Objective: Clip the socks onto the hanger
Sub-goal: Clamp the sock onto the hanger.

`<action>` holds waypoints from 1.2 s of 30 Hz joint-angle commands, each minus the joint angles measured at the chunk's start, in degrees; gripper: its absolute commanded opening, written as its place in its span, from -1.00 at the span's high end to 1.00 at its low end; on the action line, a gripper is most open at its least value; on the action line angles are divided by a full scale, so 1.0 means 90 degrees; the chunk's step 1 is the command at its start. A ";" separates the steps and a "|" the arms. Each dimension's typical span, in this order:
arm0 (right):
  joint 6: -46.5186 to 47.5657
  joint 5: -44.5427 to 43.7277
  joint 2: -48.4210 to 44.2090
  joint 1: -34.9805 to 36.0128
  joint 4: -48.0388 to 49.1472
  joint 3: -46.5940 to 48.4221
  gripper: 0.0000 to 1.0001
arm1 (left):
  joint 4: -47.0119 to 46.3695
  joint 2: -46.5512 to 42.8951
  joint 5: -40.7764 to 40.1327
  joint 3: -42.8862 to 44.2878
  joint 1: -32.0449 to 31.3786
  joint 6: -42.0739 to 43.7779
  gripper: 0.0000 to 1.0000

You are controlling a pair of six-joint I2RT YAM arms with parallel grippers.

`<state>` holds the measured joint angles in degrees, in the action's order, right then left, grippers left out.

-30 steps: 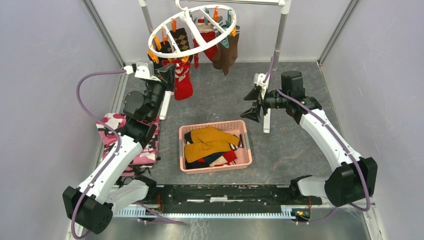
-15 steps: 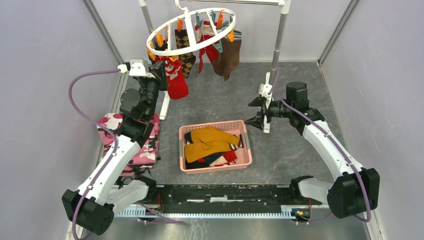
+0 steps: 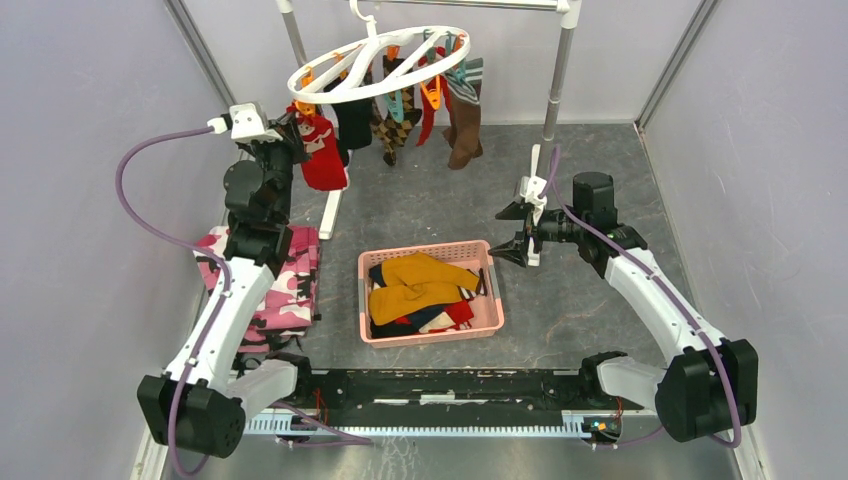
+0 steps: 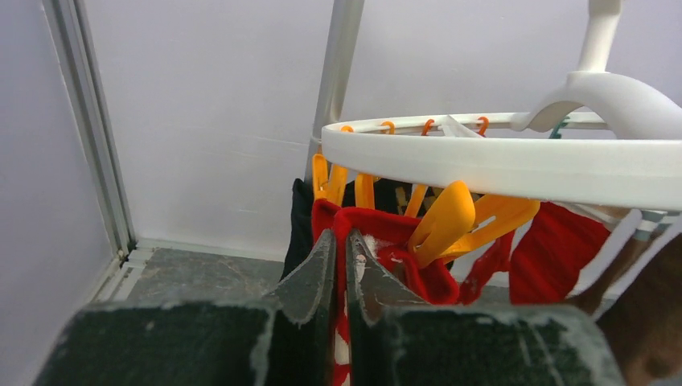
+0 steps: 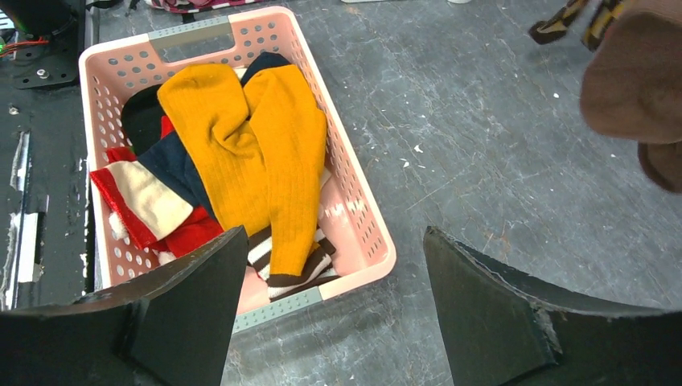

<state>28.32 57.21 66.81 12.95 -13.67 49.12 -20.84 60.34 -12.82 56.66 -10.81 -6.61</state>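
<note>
The white round hanger [image 3: 380, 62] hangs tilted from the rack's top bar, with black, argyle, red and brown socks [image 3: 462, 125] clipped under it. My left gripper [image 3: 296, 130] is raised at its left rim, shut on a red sock [image 3: 322, 160]. In the left wrist view the red sock [image 4: 378, 233] sits pinched between my fingertips, right below the ring [image 4: 515, 165] and an orange clip [image 4: 444, 217]. My right gripper [image 3: 515, 232] is open over the floor beside the pink basket [image 3: 430, 255], which holds mustard yellow socks [image 5: 257, 137], navy and red ones.
The metal rack poles [image 3: 560, 75] stand at the back. A pink camouflage cloth [image 3: 270, 290] lies at the left by my left arm. Grey walls enclose the work area on three sides.
My left gripper moved the red sock left to the hanger's left rim. The hanger turned. My right gripper dropped lower toward the basket and stayed open.
</note>
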 commanded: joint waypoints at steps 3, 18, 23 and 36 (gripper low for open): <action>-0.0065 0.0320 -0.0118 -0.0037 0.0357 -0.0106 -0.73 | -0.0086 0.0162 0.0344 0.0237 0.0273 -0.0534 0.76; 0.0001 0.0440 -0.0086 -0.0036 0.0343 -0.0155 -0.73 | -0.0144 0.0115 0.0497 0.0198 0.0381 -0.0674 0.62; 0.0047 0.0458 -0.0077 -0.0034 0.0318 -0.0155 -0.73 | -0.0145 0.0095 0.0506 0.0198 0.0381 -0.0681 0.60; 0.0125 0.0528 -0.0016 -0.0040 0.0229 -0.0127 -0.73 | -0.0201 -0.0078 0.0695 0.0080 0.0387 -0.0889 0.37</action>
<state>28.45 60.45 66.78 12.84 -12.53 47.97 -20.69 61.63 -7.90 56.69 -7.70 -11.14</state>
